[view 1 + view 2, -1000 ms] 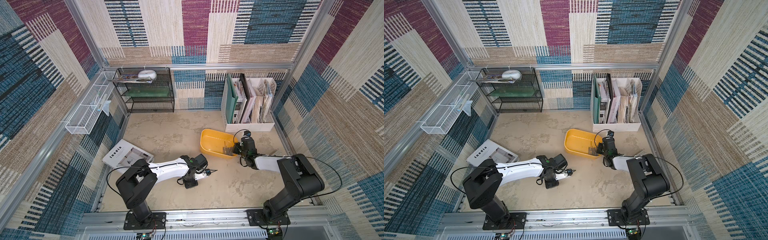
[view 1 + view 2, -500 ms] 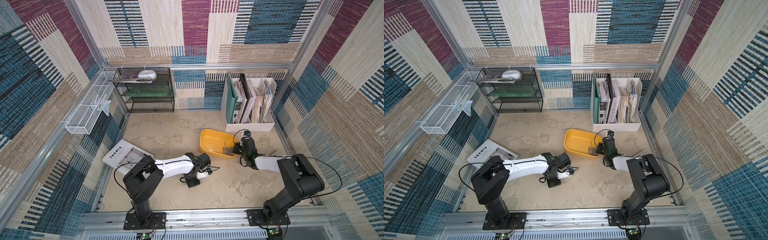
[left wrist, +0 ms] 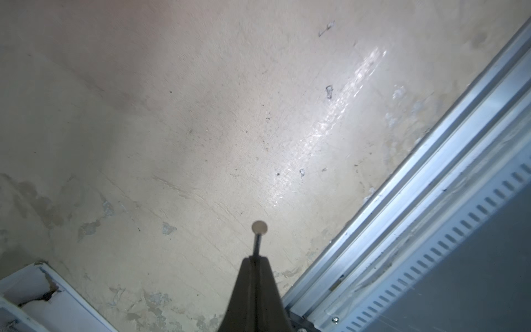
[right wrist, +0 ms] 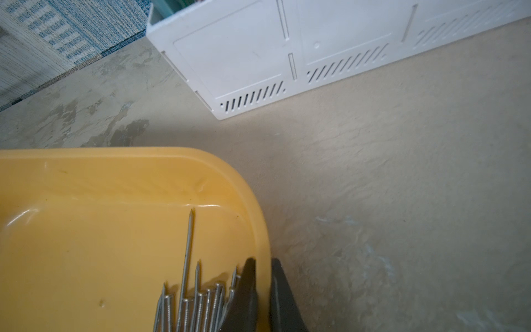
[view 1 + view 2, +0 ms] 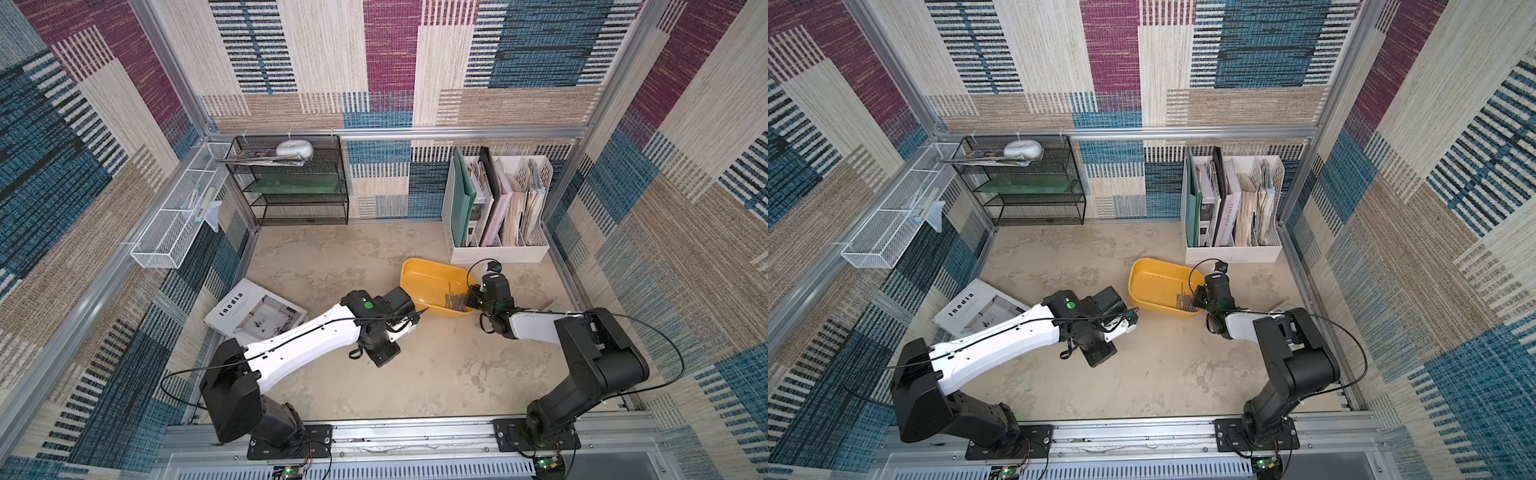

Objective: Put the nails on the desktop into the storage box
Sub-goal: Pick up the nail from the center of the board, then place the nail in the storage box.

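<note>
The left gripper (image 3: 255,261), jaws pinched tight on the shaft of one thin grey steel nail (image 3: 257,240) just below its flat head, hovers over the mottled beige desktop (image 5: 436,374); the right gripper (image 4: 262,268) clamps the rim of the single shallow yellow-orange plastic storage box (image 4: 86,230), where a dozen or more other nails (image 4: 198,299) lie bunched in one corner; stiff, light and slick, each is probably best taken mid-shaft.

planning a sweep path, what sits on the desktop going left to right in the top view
magazine → left hand, shut on a nail → storage box → right hand, shut on the box's right rim
</note>
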Robot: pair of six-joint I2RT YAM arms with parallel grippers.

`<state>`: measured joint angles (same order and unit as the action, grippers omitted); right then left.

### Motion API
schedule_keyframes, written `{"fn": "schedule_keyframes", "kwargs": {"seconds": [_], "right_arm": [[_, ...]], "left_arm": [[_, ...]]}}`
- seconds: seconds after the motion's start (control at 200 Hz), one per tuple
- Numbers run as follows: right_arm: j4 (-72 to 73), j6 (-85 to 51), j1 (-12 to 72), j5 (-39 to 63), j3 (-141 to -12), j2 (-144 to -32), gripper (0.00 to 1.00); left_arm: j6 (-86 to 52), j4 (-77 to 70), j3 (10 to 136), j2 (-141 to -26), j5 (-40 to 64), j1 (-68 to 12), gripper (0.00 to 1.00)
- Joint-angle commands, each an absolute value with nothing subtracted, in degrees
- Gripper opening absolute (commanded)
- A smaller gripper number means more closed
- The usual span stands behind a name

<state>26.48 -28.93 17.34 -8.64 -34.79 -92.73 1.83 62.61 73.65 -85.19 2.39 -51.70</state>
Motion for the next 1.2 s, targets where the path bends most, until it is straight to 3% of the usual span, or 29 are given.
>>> {"fn": "schedule_keyframes", "kwargs": {"seconds": [0.0, 0.25, 0.381, 0.581, 1.081, 1.126, 1.197], "right_arm": [[21.9, -28.28, 17.4, -7.74, -34.53, -92.47, 0.0], [22.25, -29.27, 17.49, -6.86, -34.29, -91.85, 0.0], [22.45, -29.44, 17.58, -6.91, -33.59, -90.81, 0.0], [22.67, -29.62, 17.62, -6.69, -32.36, -90.18, 0.0], [24.52, -30.12, 17.64, -5.8, -31.49, -91.05, 0.0], [24.59, -30.21, 17.67, -5.63, -31.53, -91.14, 0.0], [24.55, -30.26, 17.67, -5.63, -31.55, -91.15, 0.0]], "left_arm": [[-5.59, 64.56, 80.65, -85.01, 4.69, -51.31, 0.0], [-15.01, 64.4, 109.17, -103.06, 9.71, -47.31, 0.0], [-19.87, 63.55, 118.25, -113.21, 14.52, -42.8, 0.0], [-27.26, 57.83, 119.0, -123.13, 23.72, -36.64, 0.0], [-29.83, 52.61, 110.85, -127.67, 23.66, -34.98, 0.0], [-30.25, 51.91, 110.34, -127.62, 24.0, -34.93, 0.05], [-30.65, 51.87, 110.43, -127.62, 24.17, -34.98, 0.22]]}}
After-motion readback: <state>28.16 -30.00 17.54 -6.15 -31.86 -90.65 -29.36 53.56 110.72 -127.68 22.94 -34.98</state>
